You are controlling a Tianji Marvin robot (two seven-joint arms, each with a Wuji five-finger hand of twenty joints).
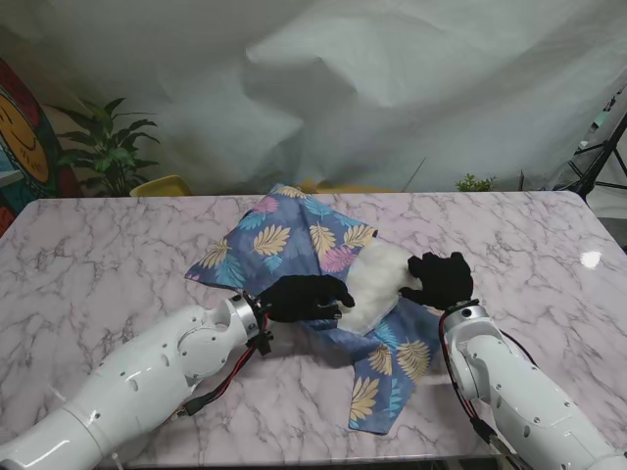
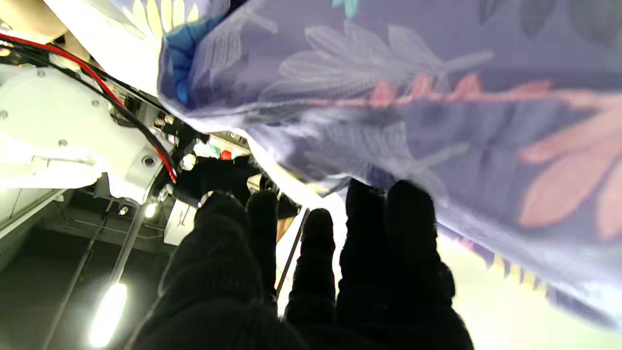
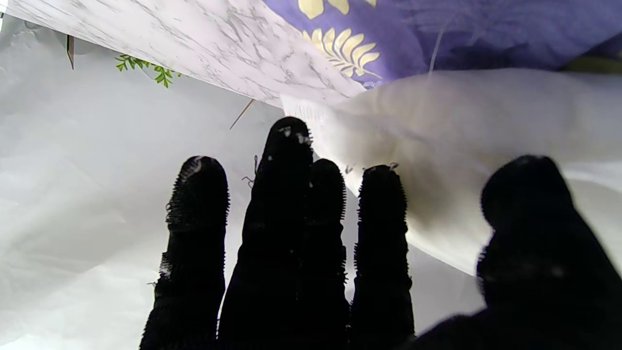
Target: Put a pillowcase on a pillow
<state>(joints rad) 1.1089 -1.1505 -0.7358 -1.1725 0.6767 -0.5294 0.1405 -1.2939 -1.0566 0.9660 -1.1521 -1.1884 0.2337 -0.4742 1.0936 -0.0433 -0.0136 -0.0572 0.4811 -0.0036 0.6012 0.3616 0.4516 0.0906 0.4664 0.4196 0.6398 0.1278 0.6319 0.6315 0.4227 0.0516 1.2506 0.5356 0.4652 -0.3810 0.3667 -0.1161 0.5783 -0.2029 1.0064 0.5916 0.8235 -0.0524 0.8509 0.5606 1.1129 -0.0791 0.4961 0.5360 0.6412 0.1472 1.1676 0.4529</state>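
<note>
At centre frame on the marble counter, the white pillow sits half inside the leaf-print pillowcase, left hand at its opening, right hand spread against the pillow, apparently poised to push it deeper.

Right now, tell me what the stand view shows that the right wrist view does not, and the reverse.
Only the stand view shows the left hand at the pillowcase opening, both white arms, and a loose flap of fabric trailing nearer to me. The right wrist view shows more clearly the right hand's fingers spread apart, not closed on the pillow. Both show the white pillow partly out of the blue leaf-print pillowcase on the marble table.
</note>
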